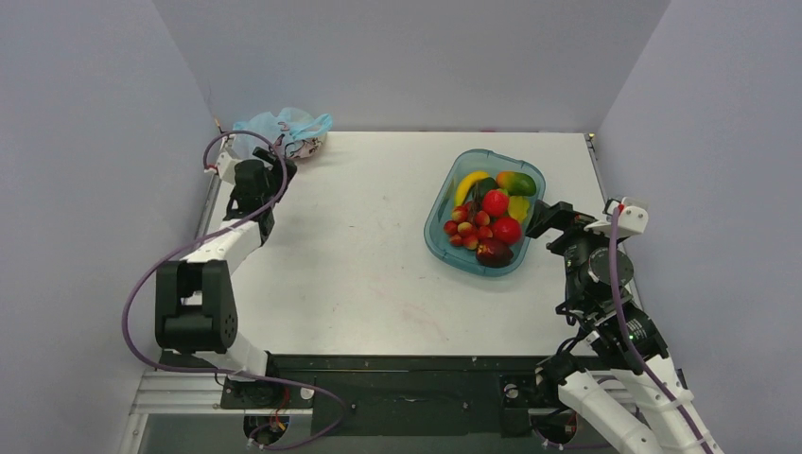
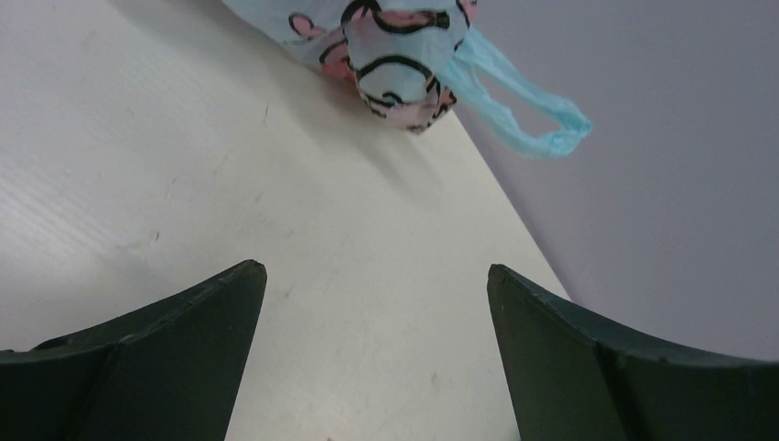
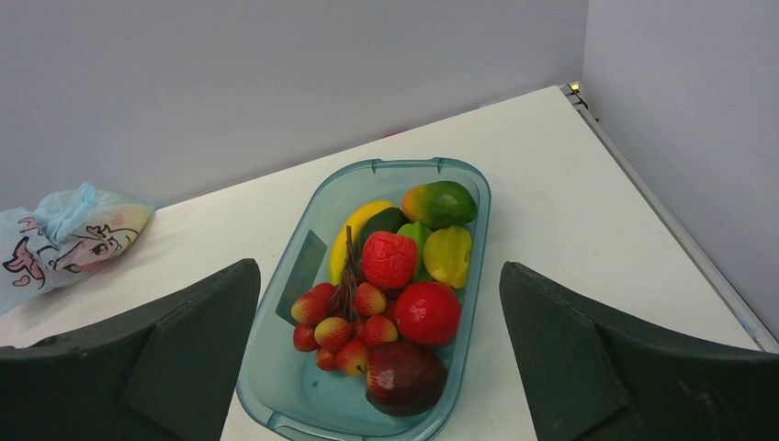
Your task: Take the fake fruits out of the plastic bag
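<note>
Plastic bag [image 1: 284,130]: light blue, crinkled, black-and-pink cartoon print, sitting in the far-left corner of the white table [image 1: 359,255], right up by the back wall. It's bunched and bulging. Can't make out the fake fruits through the film; the right wrist view only shows a yellowish patch at one end. One loop handle [image 2: 542,138] sticks out from the bag, seen against the grey wall in the left wrist view.

Left gripper [image 2: 375,269]: jaws spread wide with nothing between them, only bare tabletop. It points at the bag from the near side, close to it but not touching.

Teal transparent tub [image 1: 478,154]: right half of the table, well apart from the bag. It's loaded with:
- banana [image 3: 354,230] along the left wall
- green-and-orange mango [image 3: 441,204] at the far end
- yellow-green ridged fruit [image 3: 450,255] just below the mango
- bumpy red fruit [image 3: 389,259] in the middle
- smooth red apple [image 3: 427,312] next to it
- strawberry cluster [image 3: 335,326] on a dark stem on the left
- dark red fruit [image 3: 404,377] at the near end

Right gripper [image 3: 378,268]: jaws also fully spread and empty. It sits just beside the tub's right side, raised and aimed across it, with no contact with the tub or the fruit.
</note>
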Action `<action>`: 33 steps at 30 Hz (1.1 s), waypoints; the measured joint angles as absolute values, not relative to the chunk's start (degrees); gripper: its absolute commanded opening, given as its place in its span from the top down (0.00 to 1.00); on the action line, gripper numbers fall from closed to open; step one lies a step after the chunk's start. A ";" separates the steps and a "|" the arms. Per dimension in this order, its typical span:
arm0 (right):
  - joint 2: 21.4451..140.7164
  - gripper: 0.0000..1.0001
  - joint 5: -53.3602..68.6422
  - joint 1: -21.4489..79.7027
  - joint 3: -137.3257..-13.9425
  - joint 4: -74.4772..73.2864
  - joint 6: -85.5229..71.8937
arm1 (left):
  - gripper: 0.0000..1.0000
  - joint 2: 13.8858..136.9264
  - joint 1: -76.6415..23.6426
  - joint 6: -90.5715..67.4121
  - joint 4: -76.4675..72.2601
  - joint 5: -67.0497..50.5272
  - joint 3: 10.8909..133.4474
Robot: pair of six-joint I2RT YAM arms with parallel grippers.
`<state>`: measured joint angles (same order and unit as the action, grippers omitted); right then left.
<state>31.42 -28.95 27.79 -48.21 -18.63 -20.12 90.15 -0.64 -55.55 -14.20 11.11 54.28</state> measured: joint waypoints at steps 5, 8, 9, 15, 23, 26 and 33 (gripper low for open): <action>28.71 0.00 -29.02 27.79 -47.35 -18.98 -19.53 | 0.10 99.88 -0.58 -55.94 -26.41 16.43 56.36; 28.08 0.00 -29.15 27.79 -47.22 -19.05 -18.94 | 0.10 106.17 -0.58 -56.01 -31.05 17.54 60.12; 28.03 0.00 -29.17 27.79 -47.22 -19.07 -18.76 | 0.10 107.74 -0.58 -56.14 -32.23 17.58 61.17; 27.79 0.00 -29.15 27.79 -47.22 -19.97 -18.41 | 0.23 118.24 -0.58 -57.12 -39.40 17.02 67.20; 26.06 0.00 -29.56 27.79 -47.22 -20.40 -17.50 | 0.67 128.33 -0.58 -58.78 -40.77 13.98 74.61; 26.15 0.01 -29.58 27.79 -47.22 -20.67 -17.30 | 0.85 129.67 -0.47 -58.04 -40.47 12.16 77.25; 26.63 0.01 -29.54 27.79 -47.22 -20.69 -17.32 | 1.00 129.80 1.93 -56.75 -40.32 8.08 79.64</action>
